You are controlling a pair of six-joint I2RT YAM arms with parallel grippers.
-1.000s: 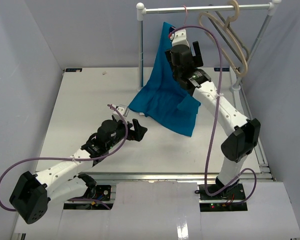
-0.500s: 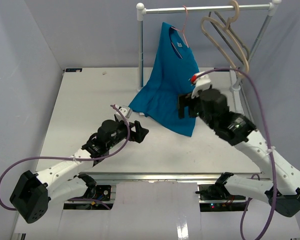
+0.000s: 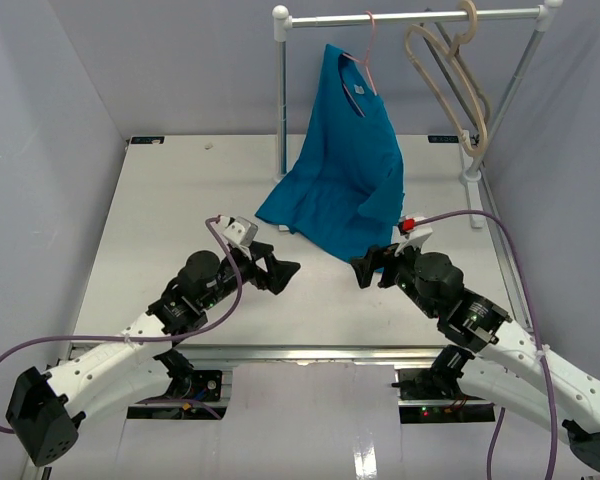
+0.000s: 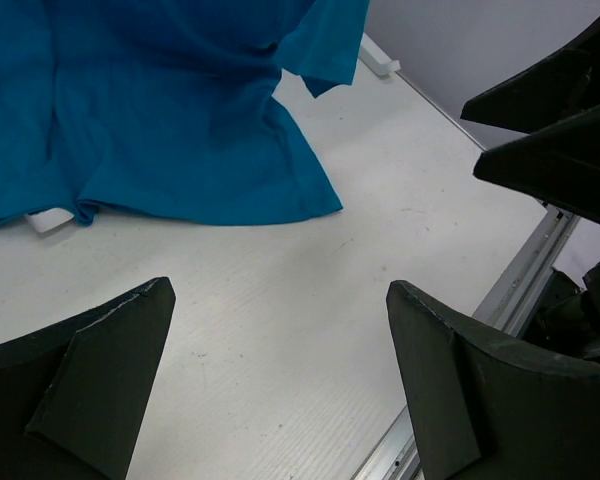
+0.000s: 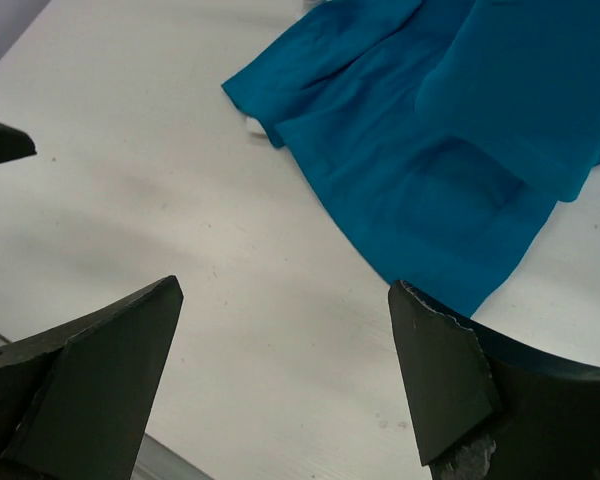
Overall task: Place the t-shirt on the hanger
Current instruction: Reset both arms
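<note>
Showing only overhead, hanger (image 3: 369,40) holds t-shirt (image 3: 345,160); left tool (image 3: 283,275) and right tool (image 3: 361,272) spread.

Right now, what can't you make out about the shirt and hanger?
- Top view: shirt covers part of the arms of the hanger; only its hook and a bit of arm show.
- Top view: label too small to read.
- Both wrist views: shirt's top cut off by the frame; no hanger.
- Left wrist: white scrap half under the hem, unidentifiable.

T-shirt (image 5: 430,150) hanging from hanger, right hand (image 5: 283,300) agape
</note>
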